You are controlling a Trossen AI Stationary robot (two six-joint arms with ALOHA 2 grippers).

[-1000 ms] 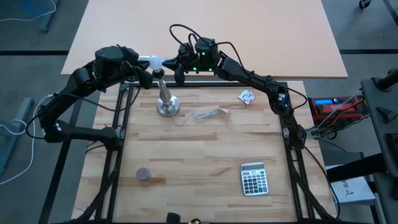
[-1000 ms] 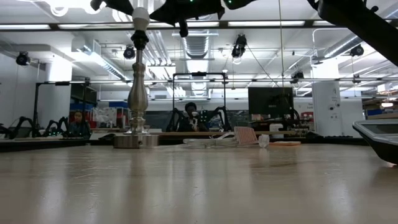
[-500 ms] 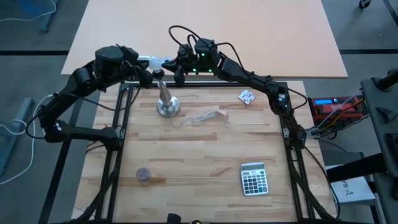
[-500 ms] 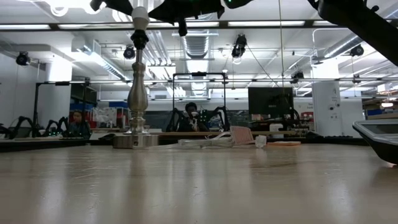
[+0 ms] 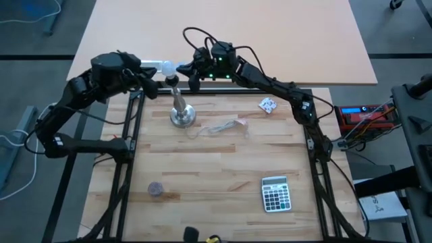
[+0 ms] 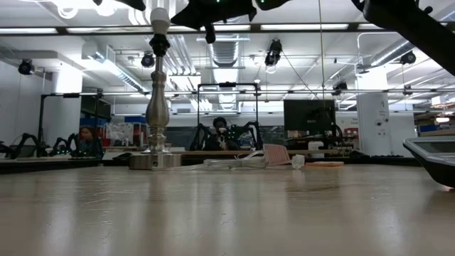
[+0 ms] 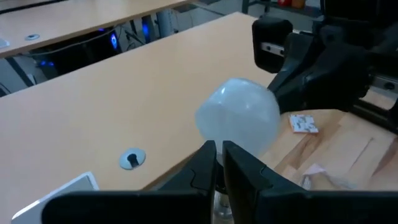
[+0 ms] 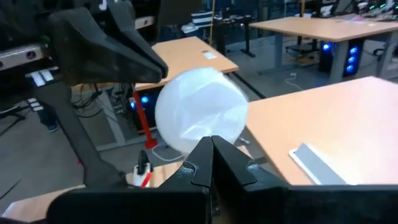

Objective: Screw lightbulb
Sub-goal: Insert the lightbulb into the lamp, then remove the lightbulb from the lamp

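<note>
Lightbulb (image 5: 166, 67) sits on top of the silver stand (image 5: 180, 110), at the far edge of the pale wood worktop (image 5: 223, 169). Its round white end points up and its screw end points down into the stand, so it stands straight. Behind the worktop is a big room with ceiling lights and desks. The left end effector (image 5: 150, 82) is just beside the bulb, its fingers nearly together. The right end effector (image 5: 191, 73) is on the other side, fingers pressed together.
</note>
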